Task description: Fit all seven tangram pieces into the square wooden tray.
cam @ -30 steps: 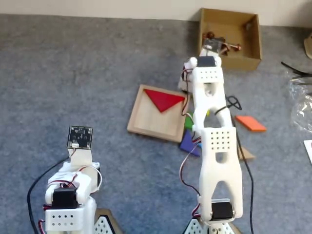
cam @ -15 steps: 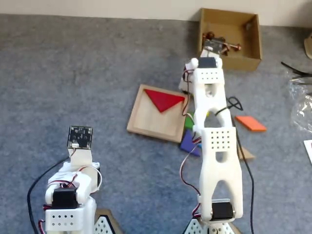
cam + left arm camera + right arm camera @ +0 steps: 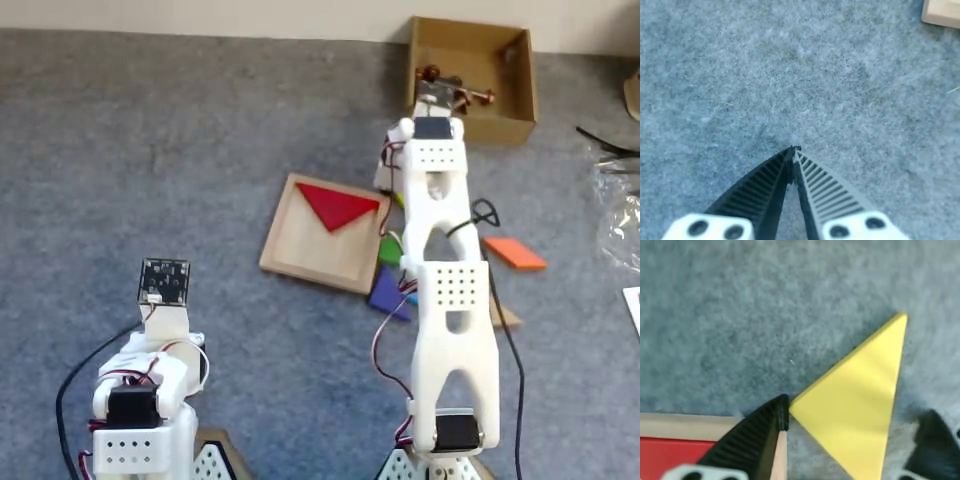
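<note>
Right gripper (image 3: 856, 426): eased toward 3 o'clock, jaws apart astride yellow triangle (image 3: 860, 385) at 2 o'clock corner of tray (image 3: 308, 252); grasp likely next, only red triangle (image 3: 335, 205) seated.

It looked like a small robotics lab or hobby workbench. The left arm (image 3: 148, 400) and the right arm (image 3: 452, 310), both of white plastic pierced with holes, stood side by side on a table covered in grey carpet (image 3: 150, 150), with red wires (image 3: 378, 345) left bare. A wooden tray (image 3: 310, 250) lay in front of them. A cardboard box (image 3: 500, 130) of odd parts, loose black cables (image 3: 600, 140) and a clear plastic bag (image 3: 620, 225) sat toward the far right.
</note>
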Robot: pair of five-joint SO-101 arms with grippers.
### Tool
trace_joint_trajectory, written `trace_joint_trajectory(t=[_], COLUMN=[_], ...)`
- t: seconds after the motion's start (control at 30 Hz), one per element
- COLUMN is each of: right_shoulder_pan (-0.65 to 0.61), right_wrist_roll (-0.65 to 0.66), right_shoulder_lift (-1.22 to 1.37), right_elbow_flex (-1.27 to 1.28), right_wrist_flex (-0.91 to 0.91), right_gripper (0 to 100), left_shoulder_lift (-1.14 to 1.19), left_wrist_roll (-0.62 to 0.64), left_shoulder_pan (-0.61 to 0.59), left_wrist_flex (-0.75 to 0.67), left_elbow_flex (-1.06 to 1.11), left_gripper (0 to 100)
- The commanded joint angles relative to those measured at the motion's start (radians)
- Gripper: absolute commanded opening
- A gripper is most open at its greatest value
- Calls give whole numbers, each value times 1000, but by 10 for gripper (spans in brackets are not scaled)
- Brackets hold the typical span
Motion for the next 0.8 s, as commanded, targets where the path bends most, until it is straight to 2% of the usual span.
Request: trace_joint_trajectory(t=[0.0, 0.37, 0.6, 0.77], right_shoulder_pan=[39, 50, 67, 71], right_wrist_roll=[31, 43, 44, 43], right_shoulder_lift=[-13, -13, -13, -13], right_elbow_flex=[-41, -38, -38, -38], right_wrist_flex=[15, 22, 22, 36], right_gripper=[306, 302, 132, 120], left_shoulder_lift=[-5, -5, -5, -5], left_wrist_roll=[-5, -6, -6, -6], left_shoulder_pan=[-13, -13, -13, -13], left_wrist_flex=[5, 5, 5, 5], left_elbow_flex=[22, 22, 22, 22], left_gripper=[7, 7, 7, 7])
